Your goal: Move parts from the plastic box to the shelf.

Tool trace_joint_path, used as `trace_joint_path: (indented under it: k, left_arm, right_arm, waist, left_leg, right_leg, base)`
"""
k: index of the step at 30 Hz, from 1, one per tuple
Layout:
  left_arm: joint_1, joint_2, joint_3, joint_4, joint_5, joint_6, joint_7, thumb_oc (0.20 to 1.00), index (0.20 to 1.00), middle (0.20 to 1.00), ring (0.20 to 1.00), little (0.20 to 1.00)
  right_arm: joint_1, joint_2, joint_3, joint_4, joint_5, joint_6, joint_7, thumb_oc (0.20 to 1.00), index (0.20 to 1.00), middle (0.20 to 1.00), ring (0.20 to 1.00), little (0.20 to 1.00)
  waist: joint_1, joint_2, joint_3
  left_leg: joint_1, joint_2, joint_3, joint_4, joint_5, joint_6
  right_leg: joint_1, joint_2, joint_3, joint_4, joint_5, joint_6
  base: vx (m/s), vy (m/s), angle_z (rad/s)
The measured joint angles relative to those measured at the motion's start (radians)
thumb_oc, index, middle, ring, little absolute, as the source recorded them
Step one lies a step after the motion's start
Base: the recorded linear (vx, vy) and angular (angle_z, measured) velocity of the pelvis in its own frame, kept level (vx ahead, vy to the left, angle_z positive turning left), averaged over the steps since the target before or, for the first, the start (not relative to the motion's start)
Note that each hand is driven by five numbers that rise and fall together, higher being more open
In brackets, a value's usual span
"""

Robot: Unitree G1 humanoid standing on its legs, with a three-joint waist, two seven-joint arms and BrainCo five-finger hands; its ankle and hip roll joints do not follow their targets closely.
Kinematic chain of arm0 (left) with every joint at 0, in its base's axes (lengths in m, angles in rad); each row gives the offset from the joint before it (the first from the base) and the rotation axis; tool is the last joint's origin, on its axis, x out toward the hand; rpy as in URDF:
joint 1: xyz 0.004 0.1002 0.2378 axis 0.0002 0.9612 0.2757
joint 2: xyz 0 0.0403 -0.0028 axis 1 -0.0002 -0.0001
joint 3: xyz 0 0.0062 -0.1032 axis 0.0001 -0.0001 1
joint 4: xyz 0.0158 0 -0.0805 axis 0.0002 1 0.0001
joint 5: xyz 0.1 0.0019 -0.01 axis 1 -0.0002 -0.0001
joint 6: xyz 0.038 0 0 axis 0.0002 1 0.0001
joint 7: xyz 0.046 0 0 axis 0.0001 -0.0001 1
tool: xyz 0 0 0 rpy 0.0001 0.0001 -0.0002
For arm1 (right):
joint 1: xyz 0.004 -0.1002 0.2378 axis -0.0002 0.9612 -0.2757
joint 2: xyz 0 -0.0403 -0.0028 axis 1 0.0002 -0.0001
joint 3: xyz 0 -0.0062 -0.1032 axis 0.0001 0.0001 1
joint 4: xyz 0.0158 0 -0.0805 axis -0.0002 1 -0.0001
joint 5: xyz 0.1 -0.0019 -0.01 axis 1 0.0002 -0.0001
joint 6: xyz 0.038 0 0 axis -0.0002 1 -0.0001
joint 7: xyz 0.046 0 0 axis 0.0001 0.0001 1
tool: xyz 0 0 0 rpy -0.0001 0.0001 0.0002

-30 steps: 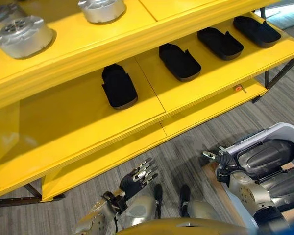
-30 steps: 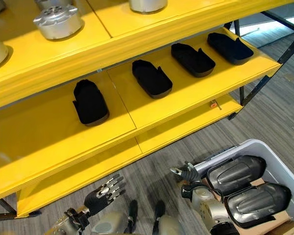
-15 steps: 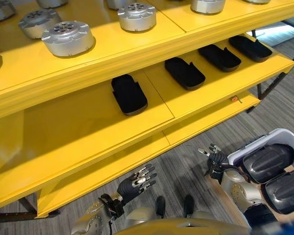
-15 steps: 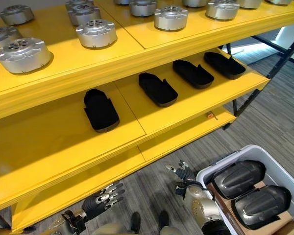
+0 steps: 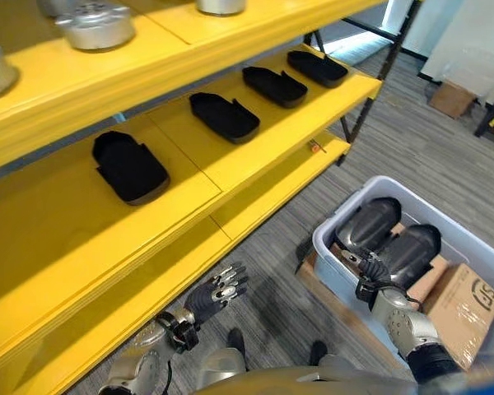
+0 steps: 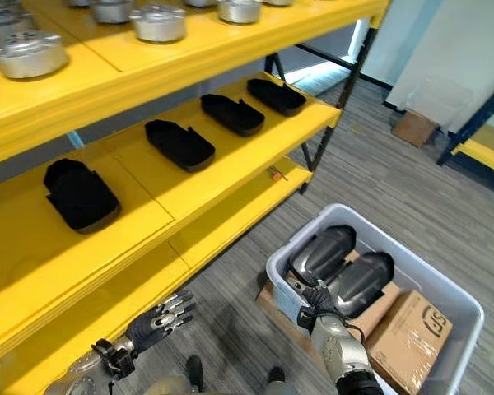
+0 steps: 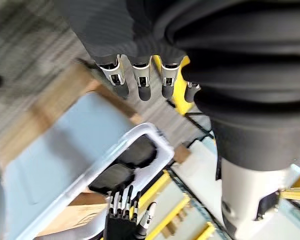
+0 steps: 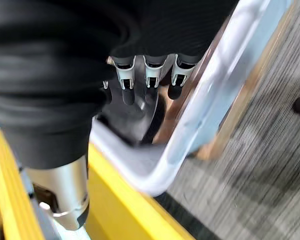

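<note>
Right hand [image 6: 316, 299] fingers straight, empty, over plastic box [image 6: 445, 288] rim beside dark parts [image 6: 323, 253]. Left hand [image 5: 212, 294] relaxed, empty, above floor.

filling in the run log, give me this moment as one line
phase: turning to plastic box | right hand: open, over dark parts | left hand: open, idle | shelf: black trays

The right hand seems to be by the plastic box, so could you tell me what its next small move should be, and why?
Probably move the right hand right, past the dark parts, as the body turns to the plastic box: its fingers look open, holding nothing, just above the parts.
</note>
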Motion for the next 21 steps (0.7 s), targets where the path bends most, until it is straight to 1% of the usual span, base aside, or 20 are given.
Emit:
trace_joint_path:
  k: [1,2,3,4,5,6,7,8,11,12,13,14,15,17,18,19,20,21]
  left_arm:
    - [0.014,-0.005,0.006,-0.002,0.009,-0.007,0.0,1.0,1.0,1.0,1.0,1.0]
    - [0.015,-0.001,0.006,-0.002,0.018,-0.007,0.0,1.0,1.0,1.0,1.0,1.0]
    - [0.017,0.012,0.016,-0.004,0.02,-0.007,0.001,1.0,1.0,1.0,1.0,1.0]
    - [0.014,-0.004,0.033,-0.006,0.02,-0.01,0.019,1.0,1.0,1.0,1.0,1.0]
    - [0.015,-0.021,0.032,-0.028,0.021,-0.012,0.02,1.0,1.0,1.0,1.0,1.0]
    - [0.001,-0.04,0.032,-0.033,0.021,-0.014,0.027,1.0,1.0,1.0,1.0,1.0]
    - [-0.007,-0.053,0.029,-0.04,0.025,-0.015,0.038,1.0,1.0,1.0,1.0,1.0]
    - [-0.012,-0.066,0.025,-0.051,0.026,-0.016,0.042,1.0,1.0,1.0,1.0,1.0]
    - [-0.009,-0.083,0.009,-0.092,0.026,-0.019,0.059,1.0,1.0,1.0,1.0,1.0]
    - [-0.01,-0.082,0.006,-0.1,0.025,-0.032,0.065,1.0,1.0,1.0,1.0,1.0]
    - [-0.013,-0.081,0.004,-0.105,0.024,-0.036,0.07,1.0,1.0,1.0,1.0,1.0]
    - [-0.015,-0.08,-0.003,-0.105,0.022,-0.044,0.079,1.0,1.0,1.0,1.0,1.0]
    - [-0.019,-0.08,-0.008,-0.105,0.02,-0.049,0.084,1.0,1.0,1.0,1.0,1.0]
    - [-0.024,-0.08,-0.011,-0.105,0.015,-0.051,0.085,1.0,1.0,1.0,1.0,1.0]
    - [-0.039,-0.079,-0.011,-0.102,0.016,-0.052,0.088,1.0,1.0,1.0,1.0,1.0]
    - [-0.062,-0.07,-0.013,-0.094,0.018,-0.052,0.091,1.0,1.0,1.0,1.0,1.0]
    - [-0.079,-0.056,-0.021,-0.087,0.02,-0.052,0.096,1.0,1.0,1.0,1.0,1.0]
    - [-0.088,-0.051,-0.035,-0.09,0.029,-0.05,0.096,1.0,1.0,1.0,1.0,1.0]
  right_arm:
    - [0.003,0.004,0.001,-0.003,-0.003,0.002,0.005,1.0,1.0,1.0,1.0,1.0]
    - [0.013,0.004,0.001,-0.015,-0.003,0.002,0.006,1.0,1.0,1.0,1.0,1.0]
    - [0.032,0.003,0.0,-0.027,-0.006,0.006,0.008,1.0,1.0,1.0,1.0,1.0]
    - [0.046,-0.008,-0.001,-0.03,-0.013,0.017,0.004,1.0,1.0,1.0,1.0,1.0]
    - [0.055,-0.028,-0.006,-0.031,-0.019,0.02,0.002,1.0,1.0,1.0,1.0,1.0]
    - [0.064,-0.049,-0.005,-0.031,-0.034,0.024,-0.001,1.0,1.0,1.0,1.0,1.0]
    - [0.067,-0.063,-0.007,-0.031,-0.036,0.025,-0.006,1.0,1.0,1.0,1.0,1.0]
    - [0.067,-0.077,-0.009,-0.032,-0.044,0.028,-0.017,1.0,1.0,1.0,1.0,1.0]
    - [0.066,-0.112,-0.011,-0.046,-0.06,0.034,-0.036,1.0,1.0,1.0,1.0,1.0]
    - [0.067,-0.115,-0.012,-0.054,-0.074,0.034,-0.041,1.0,1.0,1.0,1.0,1.0]
    - [0.067,-0.115,-0.011,-0.057,-0.074,0.034,-0.041,1.0,1.0,1.0,1.0,1.0]
    - [0.064,-0.115,-0.012,-0.057,-0.074,0.034,-0.041,1.0,1.0,1.0,1.0,1.0]
    - [0.059,-0.114,-0.011,-0.057,-0.074,0.034,-0.041,1.0,1.0,1.0,1.0,1.0]
    - [0.049,-0.114,-0.011,-0.056,-0.074,0.032,-0.041,1.0,1.0,1.0,1.0,1.0]
    - [0.048,-0.113,-0.011,-0.051,-0.074,0.031,-0.039,1.0,1.0,1.0,1.0,1.0]
    - [0.043,-0.103,-0.012,-0.045,-0.074,0.03,-0.037,1.0,1.0,1.0,1.0,1.0]
    - [0.037,-0.091,-0.015,-0.046,-0.074,0.03,-0.035,1.0,1.0,1.0,1.0,1.0]
    - [0.023,-0.091,-0.015,-0.049,-0.074,0.029,-0.02,1.0,1.0,1.0,1.0,1.0]
  waist:
    - [0.026,0.004,0.001]
    - [0.022,-0.003,0.005]
    - [0.001,-0.037,0.003]
    - [-0.003,-0.051,0.001]
    - [-0.026,-0.03,0.004]
    - [-0.047,-0.03,0.003]
    - [-0.051,-0.019,0.006]
    - [-0.051,-0.005,0.008]
    - [-0.062,0.029,0.014]
    - [-0.077,0.033,0.013]
    - [-0.08,0.033,0.013]
    - [-0.076,0.032,0.013]
    - [-0.072,0.032,0.013]
    - [-0.076,0.034,0.017]
    - [-0.073,0.028,0.029]
    - [-0.065,0.009,0.042]
    - [-0.062,-0.007,0.053]
    - [-0.057,-0.02,0.066]
  left_leg:
    - [0.008,0.037,0.038,0.001,-0.027,-0.003]
    - [0.01,0.046,0.038,0.005,-0.029,-0.008]
    - [0.024,0.038,0.033,-0.003,-0.021,-0.027]
    - [0.056,0.062,-0.026,-0.012,-0.038,-0.041]
    - [0.065,0.094,-0.087,-0.011,-0.043,-0.048]
    - [0.07,0.107,-0.09,-0.007,-0.041,-0.049]
    - [0.074,0.114,-0.086,-0.002,-0.041,-0.051]
    - [0.077,0.122,-0.086,0.007,-0.046,-0.047]
    - [0.096,0.125,-0.09,0.015,-0.046,-0.046]
    - [0.094,0.125,-0.091,0.027,-0.047,-0.045]
    - [0.095,0.126,-0.094,0.041,-0.051,-0.039]
    - [0.094,0.127,-0.087,0.061,-0.065,-0.015]
    - [0.096,0.127,-0.083,0.075,-0.069,-0.009]
    - [0.09,0.127,-0.085,0.107,-0.069,-0.008]
    - [0.083,0.128,-0.085,0.148,-0.069,-0.008]
    - [0.04,0.124,-0.088,0.241,-0.069,-0.009]
    - [-0.018,0.123,-0.103,0.368,-0.066,-0.007]
    - [-0.144,0.081,-0.237,0.575,-0.106,-0.026]
  right_leg:
    - [-0.011,0.008,-0.035,0.01,0.016,-0.009]
    - [-0.013,-0.001,-0.025,0.011,0.03,-0.013]
    - [-0.006,-0.023,0.0,0.015,0.044,-0.014]
    - [0.001,0.02,0.033,0.015,0.086,-0.038]
    - [0.022,0.074,0.058,-0.011,0.085,-0.054]
    - [0.029,0.092,0.056,-0.02,0.084,-0.06]
    - [0.027,0.107,0.065,-0.02,0.084,-0.067]
    - [0.022,0.115,0.084,-0.02,0.083,-0.072]
    - [0.026,0.119,0.107,-0.02,0.086,-0.086]
    - [0.027,0.119,0.108,-0.019,0.079,-0.087]
    - [0.024,0.119,0.11,-0.017,0.071,-0.085]
    - [0.021,0.119,0.122,-0.008,0.059,-0.09]
    - [0.02,0.119,0.139,0.001,0.056,-0.093]
    - [0.019,0.118,0.148,0.012,0.051,-0.098]
    - [0.01,0.114,0.159,0.034,0.03,-0.101]
    - [-0.01,0.099,0.17,0.072,0.008,-0.112]
    - [-0.013,0.088,0.189,0.083,-0.004,-0.128]
    - [-0.02,0.07,0.24,0.086,0.005,-0.157]
  base:
    - [0.17,-0.356,-1.34]
    - [0.13,-0.264,-0.84]
    - [0.19,-0.308,-0.65]
    - [0.31,-0.442,-0.88]
    - [0.32,-0.445,-0.84]
    - [0.26,-0.331,-0.43]
    - [0.15,-0.191,-0.24]
    - [0.16,-0.2,-0.41]
    - [0.19,-0.247,-0.37]
    - [0.19,-0.276,-0.1]
    - [0.14,-0.217,-0.15]
    - [0.11,-0.186,-0.29]
    - [0.13,-0.23,-0.35]
    - [0.14,-0.285,-0.27]
    - [0.09,-0.22,-0.25]
    - [0.06,-0.12,-0.29]
    - [0.09,-0.052,-0.58]
    - [0.09,0.014,-0.79]
